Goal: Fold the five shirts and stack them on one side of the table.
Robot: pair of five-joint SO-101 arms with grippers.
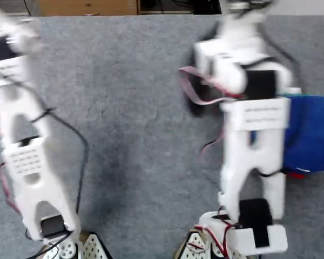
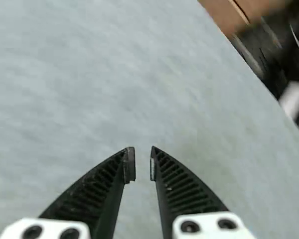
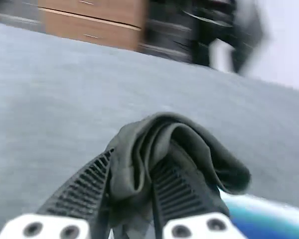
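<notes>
Carrying one item: dark grey shirt (image 3: 189,144), bunched and pinched in my right pincer (image 3: 134,167) above the desk (image 1: 135,97). Step, as I judge it: transfer to the open middle of the desk for folding, while a blue shirt (image 1: 310,132) lies at the desk's right edge. Next move calls for setting it down flat in the middle and spreading it out. Left pincer (image 2: 142,164): parted by a slit, holding nothing. Right wrist view shows the grip; high view shows where the blue shirt lies.
</notes>
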